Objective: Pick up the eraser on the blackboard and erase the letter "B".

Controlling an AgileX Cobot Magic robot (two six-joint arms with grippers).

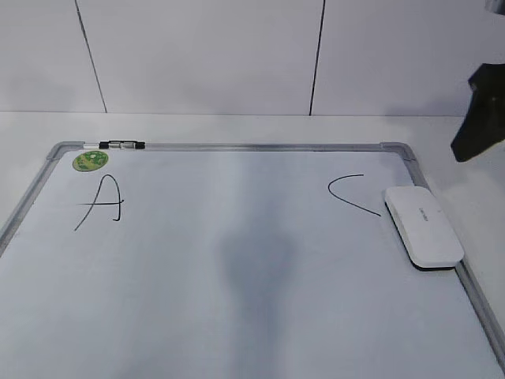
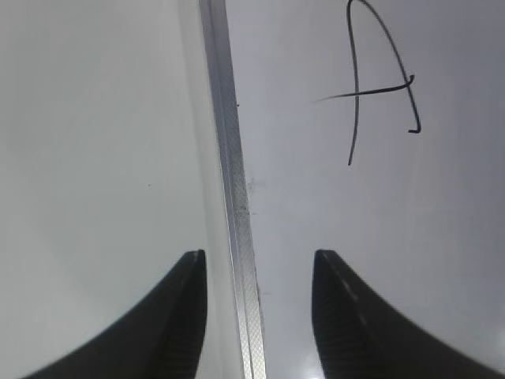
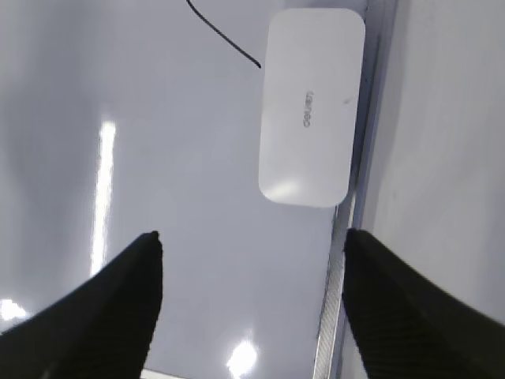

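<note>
The blackboard (image 1: pixel 237 316) is a white dry-erase board with a silver frame, lying flat. The white eraser (image 1: pixel 423 225) lies on its right edge, beside the letter "C" (image 1: pixel 351 193). The letter "A" (image 1: pixel 102 201) is at the left. No letter "B" shows; a faint grey patch (image 1: pixel 256 253) lies mid-board. My right gripper (image 3: pixel 252 233) is open and empty, above the board, short of the eraser (image 3: pixel 312 106). A dark part of that arm (image 1: pixel 481 118) shows at the right edge. My left gripper (image 2: pixel 259 254) is open and empty, straddling the left frame rail (image 2: pixel 233 158) near the "A" (image 2: pixel 371 87).
A black-and-silver clip (image 1: pixel 122 144) sits on the top frame rail, with a round green sticker (image 1: pixel 90 160) just below it. White table (image 2: pixel 95 118) surrounds the board, and a white panelled wall (image 1: pixel 197 55) stands behind.
</note>
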